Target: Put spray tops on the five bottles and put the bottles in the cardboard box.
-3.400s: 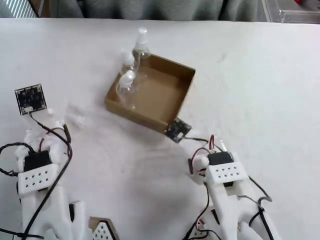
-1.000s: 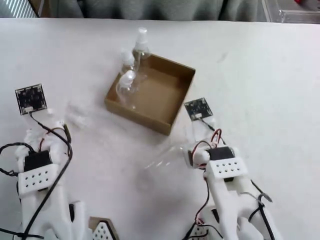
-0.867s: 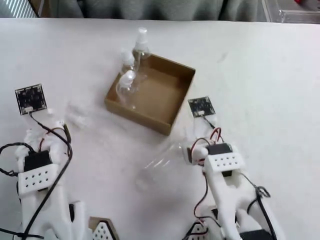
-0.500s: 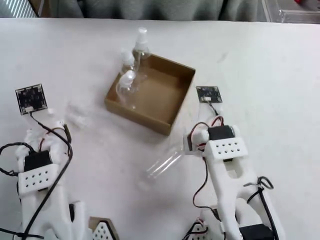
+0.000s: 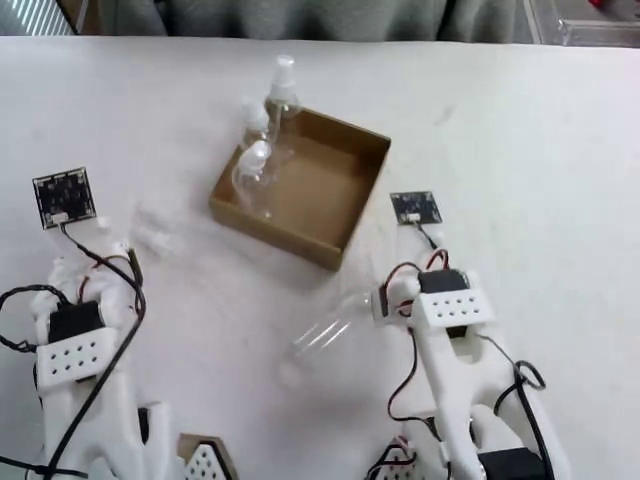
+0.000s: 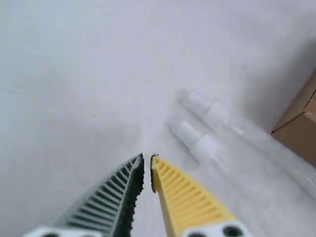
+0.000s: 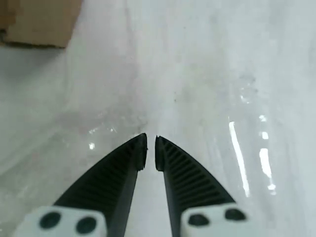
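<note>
The cardboard box point(image 5: 352, 215) stands open at mid-table. Three clear bottles with white spray tops point(image 5: 283, 85) point(image 5: 256, 116) point(image 5: 250, 165) cluster at its far left corner. Another clear bottle point(image 5: 325, 335) without a top lies on the table in front of the box, just left of the right arm point(image 5: 450, 320). Two loose spray tops point(image 6: 203, 109) point(image 6: 196, 141) lie side by side ahead of my left gripper point(image 6: 146, 159), which is shut and holds nothing. My right gripper point(image 7: 150, 140) is shut and holds nothing, just above the table with the lying bottle's faint outline point(image 7: 74, 140) beside it.
The box's corner shows in the left wrist view point(image 6: 301, 123) and in the right wrist view point(image 7: 39, 19). White tablecloth point(image 5: 520, 150) stretches right of the box. Both arm bases and loose cables point(image 5: 110, 270) crowd the near edge.
The right arm swung from the box's near corner to the right, and the clear bottle lying on the table came into view beside it. The left arm has not moved.
</note>
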Robot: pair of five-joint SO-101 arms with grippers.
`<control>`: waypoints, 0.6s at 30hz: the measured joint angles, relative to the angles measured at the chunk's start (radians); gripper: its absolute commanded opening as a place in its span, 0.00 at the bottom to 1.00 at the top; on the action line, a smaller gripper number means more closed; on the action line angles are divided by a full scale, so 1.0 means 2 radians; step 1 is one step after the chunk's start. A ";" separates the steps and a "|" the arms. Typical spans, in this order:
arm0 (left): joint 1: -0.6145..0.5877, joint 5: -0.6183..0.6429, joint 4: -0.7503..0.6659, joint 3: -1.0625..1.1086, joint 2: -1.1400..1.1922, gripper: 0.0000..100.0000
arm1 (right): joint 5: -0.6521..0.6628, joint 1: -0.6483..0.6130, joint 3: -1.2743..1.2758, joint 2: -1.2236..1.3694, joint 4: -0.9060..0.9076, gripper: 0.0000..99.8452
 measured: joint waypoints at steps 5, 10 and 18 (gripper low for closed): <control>0.006 -0.002 0.000 0.000 0.000 0.04 | -0.020 -0.002 0.001 0.000 -0.047 0.02; 0.006 -0.002 0.000 0.000 0.000 0.04 | -0.021 -0.038 -0.009 0.038 -0.057 0.02; 0.006 -0.002 0.000 0.000 0.000 0.04 | -0.021 -0.058 -0.080 0.154 -0.050 0.02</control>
